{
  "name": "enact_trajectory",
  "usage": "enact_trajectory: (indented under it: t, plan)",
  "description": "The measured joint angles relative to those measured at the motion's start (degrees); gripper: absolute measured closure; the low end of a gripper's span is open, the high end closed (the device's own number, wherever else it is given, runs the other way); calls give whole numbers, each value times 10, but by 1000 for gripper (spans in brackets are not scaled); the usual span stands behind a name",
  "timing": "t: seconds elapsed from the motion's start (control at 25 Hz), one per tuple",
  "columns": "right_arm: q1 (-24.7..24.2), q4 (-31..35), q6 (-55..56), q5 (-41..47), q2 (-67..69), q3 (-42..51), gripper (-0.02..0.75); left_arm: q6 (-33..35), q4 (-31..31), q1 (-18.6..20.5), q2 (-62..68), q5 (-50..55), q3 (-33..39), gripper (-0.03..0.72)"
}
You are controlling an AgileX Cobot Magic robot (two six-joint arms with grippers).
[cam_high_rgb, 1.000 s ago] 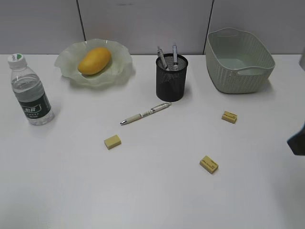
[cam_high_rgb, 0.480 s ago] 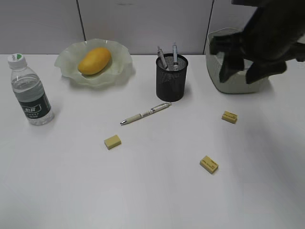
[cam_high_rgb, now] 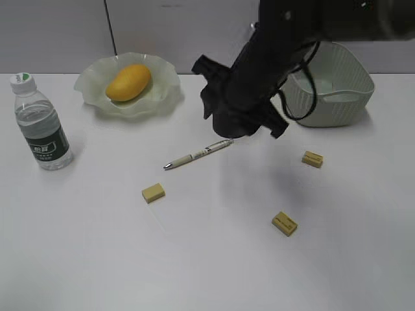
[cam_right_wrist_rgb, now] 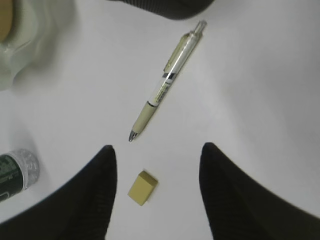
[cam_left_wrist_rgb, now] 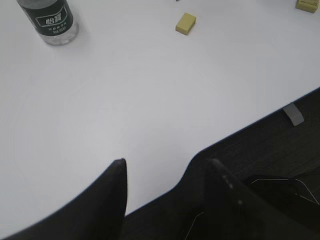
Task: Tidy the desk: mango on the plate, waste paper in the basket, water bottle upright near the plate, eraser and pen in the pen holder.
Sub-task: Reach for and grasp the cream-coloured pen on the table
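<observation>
Exterior view: the desk (cam_high_rgb: 207, 272) carries the plate (cam_high_rgb: 165, 87) at its far left, with the mango (cam_high_rgb: 128, 82) lying inside it; the water bottle (cam_high_rgb: 41, 123) stands upright near the left edge, in front of and left of the plate, apart from it. The basket (cam_high_rgb: 337, 103) sits at the far right edge; its contents cannot be made out. The right arm (cam_high_rgb: 272, 58) reaches in from the upper right across the middle and hides the place between plate and basket, so the pen holder is only partly visible. A pen (cam_high_rgb: 198, 154) lies flat on the desk just in front of the arm, tip pointing toward the near left. Three yellow erasers lie apart from one another: one (cam_high_rgb: 153, 192) in front of the pen tip, one (cam_high_rgb: 312, 159) toward the right edge in front of the basket, and one (cam_high_rgb: 284, 223) nearer the front edge. Right wrist view: the right gripper (cam_right_wrist_rgb: 157, 190) hangs above the desk with its jaws wide apart and nothing between them except open air; below it lie the pen (cam_right_wrist_rgb: 166, 81) and the eraser (cam_right_wrist_rgb: 142, 187), neither touched. Left wrist view: the left gripper (cam_left_wrist_rgb: 167, 195) is poised over the front edge of the desk, jaws parted and holding nothing; the water bottle (cam_left_wrist_rgb: 49, 20) and an eraser (cam_left_wrist_rgb: 185, 23) appear far off.
</observation>
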Motion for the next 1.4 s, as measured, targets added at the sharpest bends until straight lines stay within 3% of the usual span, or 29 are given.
enact_trajectory:
  t: [0.16, 0.52, 1.08, 1.4]
  plan:
    - [23, -14, 99, -23, 47, -2, 314, 0, 0, 0, 0, 0, 0, 309]
    - [27, -65, 244, -21, 140, -80, 342, 0, 0, 0, 0, 0, 0, 314]
    - [27, -68, 271, -53, 203, -126, 343, 0, 0, 0, 0, 0, 0, 316]
    - [27, -42, 289, -181, 220, -126, 378, 0, 0, 0, 0, 0, 0, 316]
